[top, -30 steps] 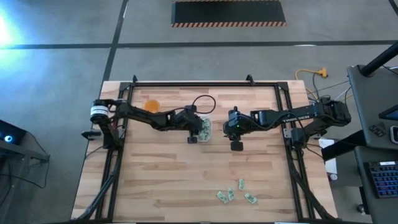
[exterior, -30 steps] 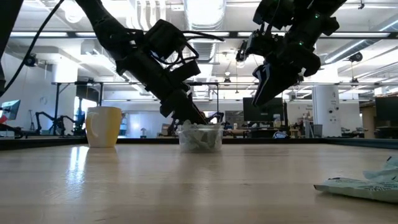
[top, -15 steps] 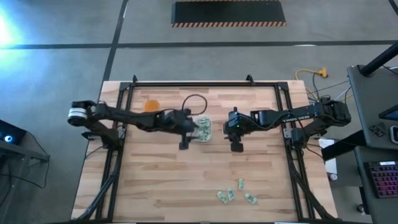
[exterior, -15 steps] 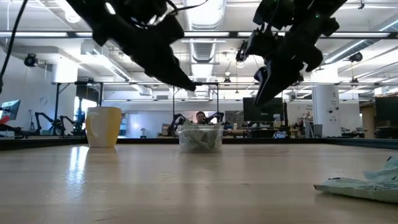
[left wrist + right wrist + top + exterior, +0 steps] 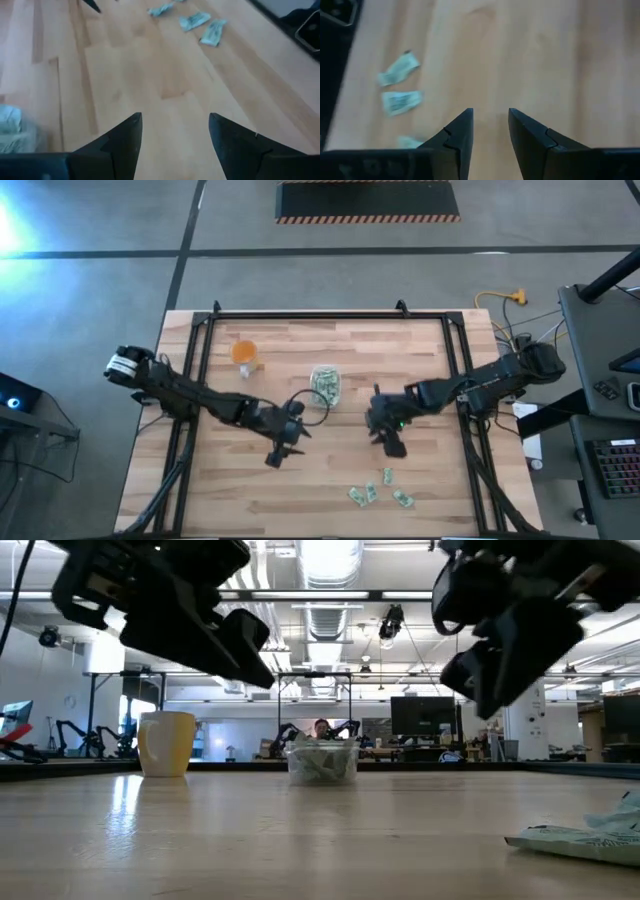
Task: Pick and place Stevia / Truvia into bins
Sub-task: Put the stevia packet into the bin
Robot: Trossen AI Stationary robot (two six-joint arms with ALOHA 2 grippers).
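A: Where are the sachets? (image 5: 377,492)

B: A few loose ones lie near the front edge of the table (image 5: 420,360); more already fill the clear container (image 5: 325,383) in the middle, beside the orange cup (image 5: 243,351).

A: So which step?

B: Reaching for another, I'd judge. Both arms hang between container and pile. The right gripper (image 5: 393,446) is nearer; it must descend onto 1 sachet.

A: Jaws?

B: Left gripper (image 5: 277,457): jaws half open, empty. Right: a narrow gap, nothing held.
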